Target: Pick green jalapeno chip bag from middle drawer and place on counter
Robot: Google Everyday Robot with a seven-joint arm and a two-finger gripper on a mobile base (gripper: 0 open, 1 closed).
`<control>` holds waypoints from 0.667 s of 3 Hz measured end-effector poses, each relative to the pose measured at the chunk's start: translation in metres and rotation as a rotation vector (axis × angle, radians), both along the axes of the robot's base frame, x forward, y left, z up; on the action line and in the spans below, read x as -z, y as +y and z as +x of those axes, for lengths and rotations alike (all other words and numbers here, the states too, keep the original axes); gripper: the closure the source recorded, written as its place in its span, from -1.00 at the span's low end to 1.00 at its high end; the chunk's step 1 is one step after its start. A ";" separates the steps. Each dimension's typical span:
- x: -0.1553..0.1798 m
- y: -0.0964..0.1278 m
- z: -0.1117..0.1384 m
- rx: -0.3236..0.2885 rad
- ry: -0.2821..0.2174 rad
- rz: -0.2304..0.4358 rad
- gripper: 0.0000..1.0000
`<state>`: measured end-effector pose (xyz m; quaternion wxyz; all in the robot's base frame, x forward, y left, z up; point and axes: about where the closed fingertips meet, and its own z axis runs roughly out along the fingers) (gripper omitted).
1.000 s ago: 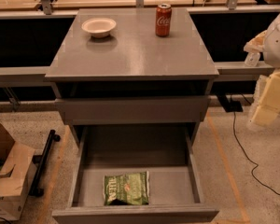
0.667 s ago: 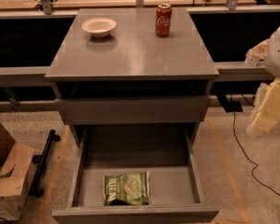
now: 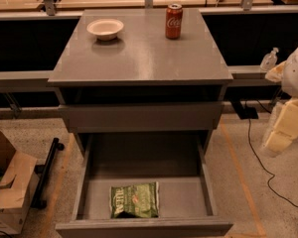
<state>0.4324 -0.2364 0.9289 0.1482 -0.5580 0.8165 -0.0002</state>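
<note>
The green jalapeno chip bag (image 3: 134, 200) lies flat on the bottom of the pulled-out middle drawer (image 3: 207, 180), near its front wall and left of centre. The grey counter (image 3: 144, 53) tops the cabinet above it. My arm shows as white and cream parts at the right edge, and its cream end, the gripper (image 3: 284, 128), hangs right of the cabinet at about drawer-front height. It is well away from the bag and holds nothing that I can see.
A white bowl (image 3: 105, 29) and a red soda can (image 3: 174, 21) stand at the back of the counter. A closed drawer front (image 3: 139, 117) sits above the open one. A cardboard box (image 3: 7, 187) is on the floor to the left, and a black cable (image 3: 258, 157) to the right.
My arm has drifted a little down along the right edge. The bag, drawer, bowl and can have not moved.
</note>
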 end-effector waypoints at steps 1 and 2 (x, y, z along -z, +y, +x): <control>0.028 0.019 -0.003 -0.063 0.040 0.008 -1.00; 0.078 0.045 -0.011 -0.108 0.085 0.039 -1.00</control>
